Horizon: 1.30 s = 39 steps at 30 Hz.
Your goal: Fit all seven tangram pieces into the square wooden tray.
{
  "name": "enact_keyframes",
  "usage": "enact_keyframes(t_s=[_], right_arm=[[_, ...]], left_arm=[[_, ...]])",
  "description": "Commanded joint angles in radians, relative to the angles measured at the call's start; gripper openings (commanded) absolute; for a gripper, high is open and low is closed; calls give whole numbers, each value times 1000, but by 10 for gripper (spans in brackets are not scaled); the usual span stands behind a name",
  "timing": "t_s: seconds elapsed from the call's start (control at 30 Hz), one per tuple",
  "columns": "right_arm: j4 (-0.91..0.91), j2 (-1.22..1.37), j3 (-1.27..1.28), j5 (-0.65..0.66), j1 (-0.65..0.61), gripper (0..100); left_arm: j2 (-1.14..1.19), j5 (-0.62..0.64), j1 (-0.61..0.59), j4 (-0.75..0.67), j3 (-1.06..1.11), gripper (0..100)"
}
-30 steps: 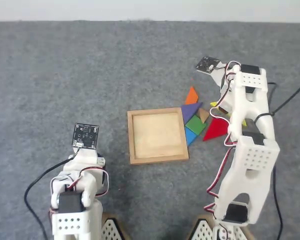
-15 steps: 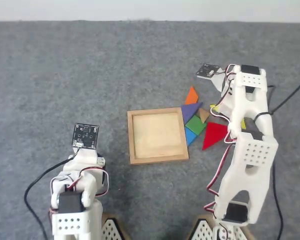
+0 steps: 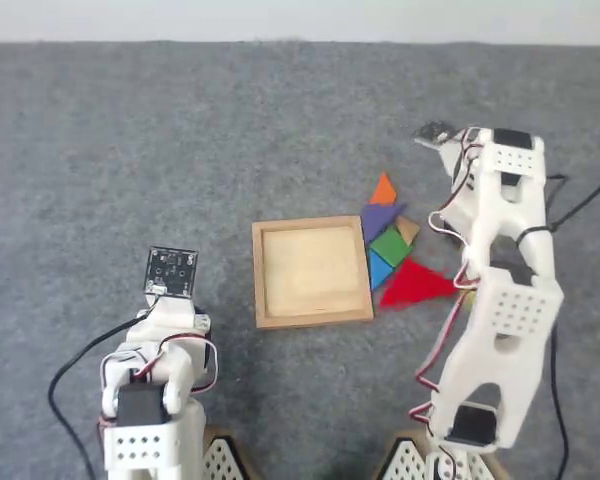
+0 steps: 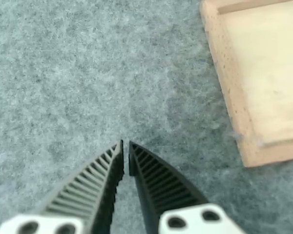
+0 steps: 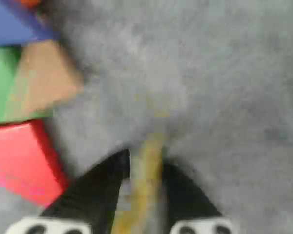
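**Gripping the yellow piece beside an empty tray**

Right gripper [image 5: 144,161] is clamped on the yellow piece [image 5: 142,187], pinched edge-on between the fingers (too blurry to tell its shape). It sits beyond the loose pieces from the tray [image 3: 313,221], low over the grey carpet [image 3: 130,130]. Left gripper [image 4: 126,146] has its fingers together on nothing. It is just off a tray corner, on the side away from the pieces.

Step in hand, my read: carry yellow to the tray.
- Raise it enough to pass over the red triangle [image 3: 415,284] and the tray rim without dragging either.
- Keep the pinch firm, since a thin piece held on edge can pivot.
- Lower it into a tray corner with an edge against the wall, so it lies flat and leaves room for the bigger pieces.
- Let go only once it rests on the tray floor.

Counts:
- Tray: one, nothing in it.
- Arms: two.
- Pieces: seven.
  - The red triangle has its tip close to the tray's edge.
  - The blue piece [image 3: 379,270] lies against that same edge.
  - The green piece [image 3: 391,246], purple piece [image 3: 380,218] and tan piece [image 3: 408,231] are packed together just beside the tray.
  - The orange triangle [image 3: 383,189] is off the tray's corner on that side, past the purple one.
  - The seventh is the yellow piece in the gripper.
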Motion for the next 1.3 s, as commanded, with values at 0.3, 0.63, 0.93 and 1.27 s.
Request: enact_keyframes(t_s=[0.3, 0.63, 0.93, 1.27], right_arm=[[205, -312, -26, -95, 12, 9], [137, -748, 410, -35, 185, 30], [-125, -969, 827, -209, -16, 33], [-140, -998, 822, -301, -22, 35]], left_arm=[[-20, -2, 2, 3, -12, 22], [-20, -2, 2, 3, -12, 22], [-20, -2, 2, 3, -12, 22], [-20, -2, 2, 3, -12, 22]])
